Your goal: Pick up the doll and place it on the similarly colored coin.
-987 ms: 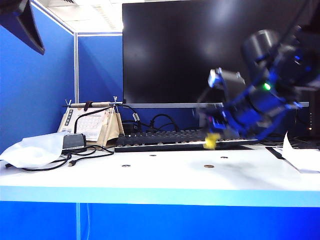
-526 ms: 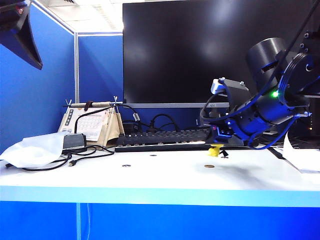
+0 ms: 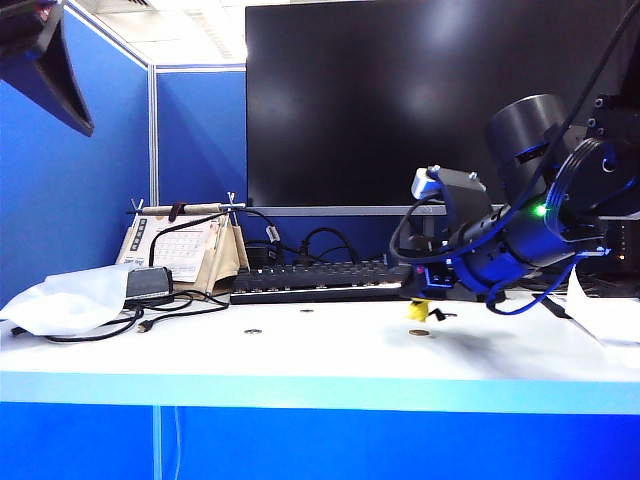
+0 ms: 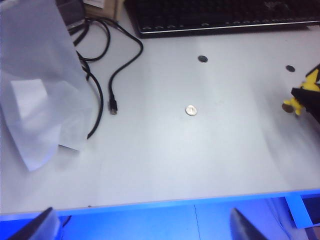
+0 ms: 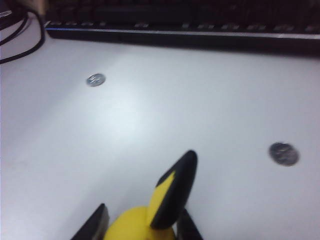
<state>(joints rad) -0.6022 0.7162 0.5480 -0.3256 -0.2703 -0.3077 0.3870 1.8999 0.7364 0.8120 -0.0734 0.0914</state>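
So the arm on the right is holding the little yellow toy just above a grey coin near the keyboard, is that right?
Not quite: the coin under the doll is golden-brown, not grey, as the exterior view shows. The rest holds: the right gripper grips the yellow toy just above it, in front of the keyboard.

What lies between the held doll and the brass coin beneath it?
Nothing: in the exterior view the doll, shut in the right gripper, hangs just above the coin, with only a thin gap of bare white table behind.
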